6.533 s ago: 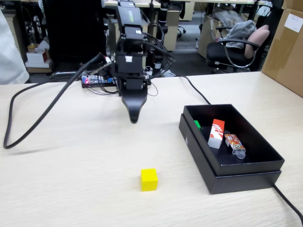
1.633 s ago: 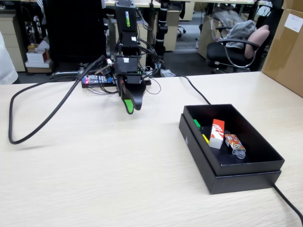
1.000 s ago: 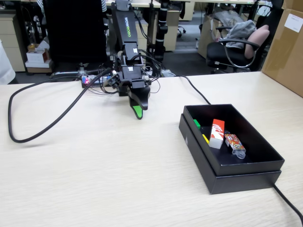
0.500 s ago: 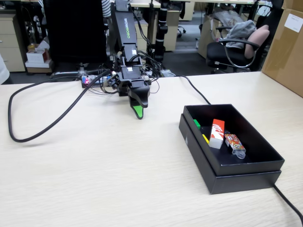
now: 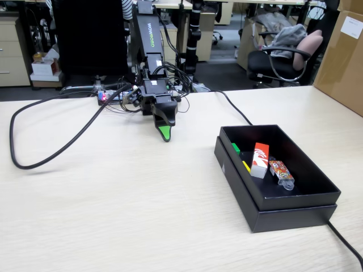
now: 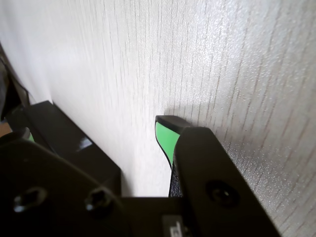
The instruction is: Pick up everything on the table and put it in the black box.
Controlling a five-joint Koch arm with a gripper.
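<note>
The black box (image 5: 295, 217) stands on the table (image 5: 113, 221) at the right of the fixed view. Inside it, the flat red box (image 5: 260, 160) leans upright. A sliver of the green cube (image 5: 235, 148) and one of the yellow cube (image 5: 246, 166) show along the left wall. My gripper (image 5: 163, 134) hangs tip-down just above the table at the back centre, left of the box. It is open and holds nothing. In the wrist view one green-padded finger (image 6: 165, 136) shows over bare wood, with the black box (image 6: 59, 133) off to the left.
An orange patterned packet (image 5: 281, 171) lies in the box beside the red one. A thick black cable (image 5: 22, 164) loops over the table's left side, and a thinner one (image 5: 347, 242) runs off near the box's right corner. A brown carton (image 5: 340, 56) stands far right.
The yellow cube that lay on the table 6.5 s ago is now in the black box. Since then the gripper has opened. It sank slightly over the last second.
</note>
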